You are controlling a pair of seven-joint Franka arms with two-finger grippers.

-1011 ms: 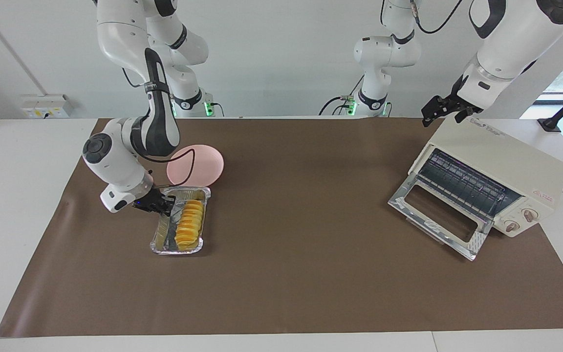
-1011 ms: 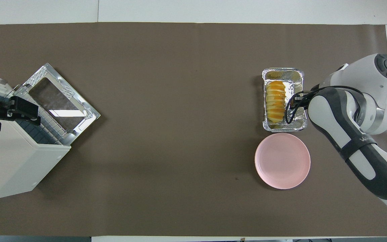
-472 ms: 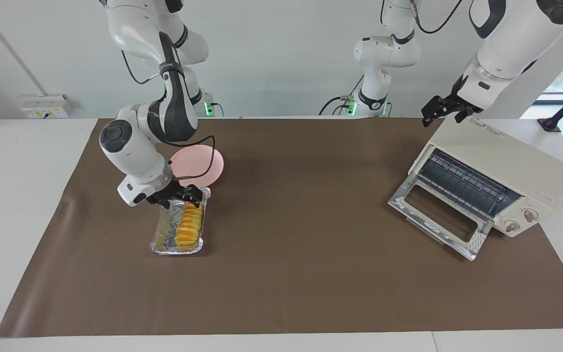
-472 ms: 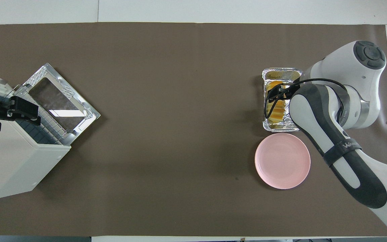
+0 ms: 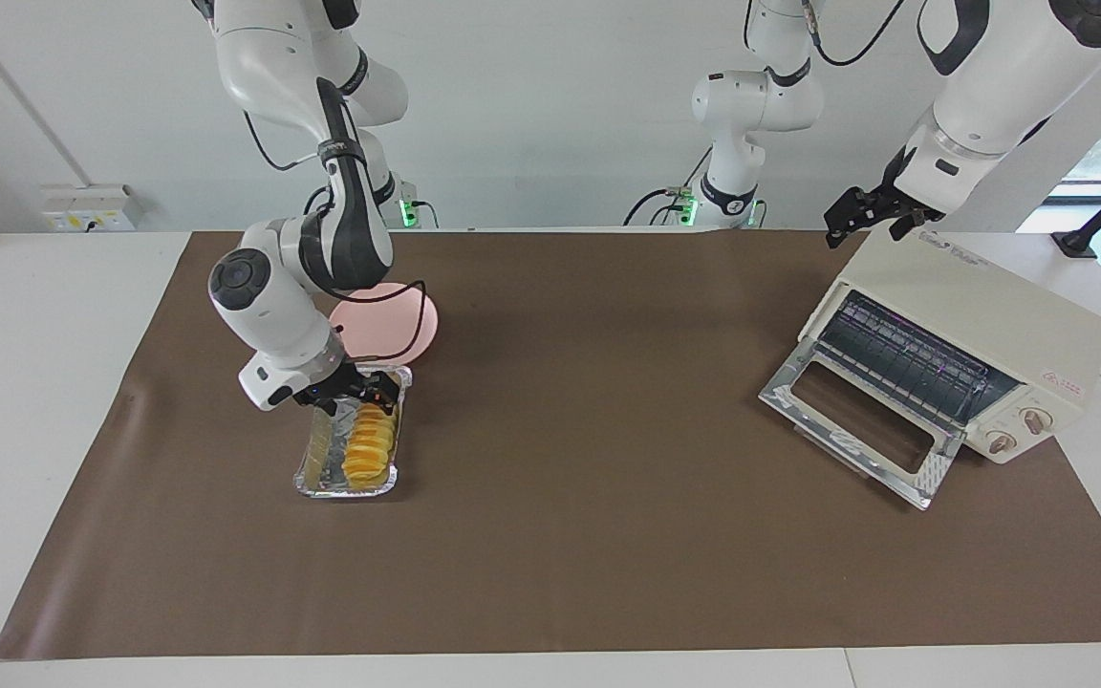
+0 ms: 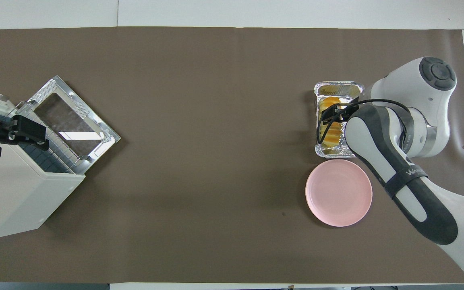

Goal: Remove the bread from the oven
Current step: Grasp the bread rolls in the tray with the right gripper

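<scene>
The bread (image 5: 369, 447), a ridged golden-yellow loaf, lies in a silver foil tray (image 5: 313, 478) on the brown mat toward the right arm's end of the table. My right gripper (image 5: 356, 392) hangs open low over the loaf's middle; from overhead the right gripper (image 6: 332, 113) covers part of the bread (image 6: 330, 137). The cream-white oven (image 5: 981, 320) stands toward the left arm's end, its glass door (image 5: 856, 420) folded down and its wire rack bare. My left gripper (image 5: 861, 215) waits open at the oven's top corner; contact cannot be told.
A pink plate (image 5: 417, 320) sits beside the foil tray, nearer to the robots. The oven's open door (image 6: 73, 117) juts out over the mat (image 6: 216, 121). The right arm's elbow (image 6: 437, 76) overhangs the mat past the tray.
My right gripper has lifted from the tray's side rim, swung over the bread and opened. The tray, bread, oven and left arm have stayed put.
</scene>
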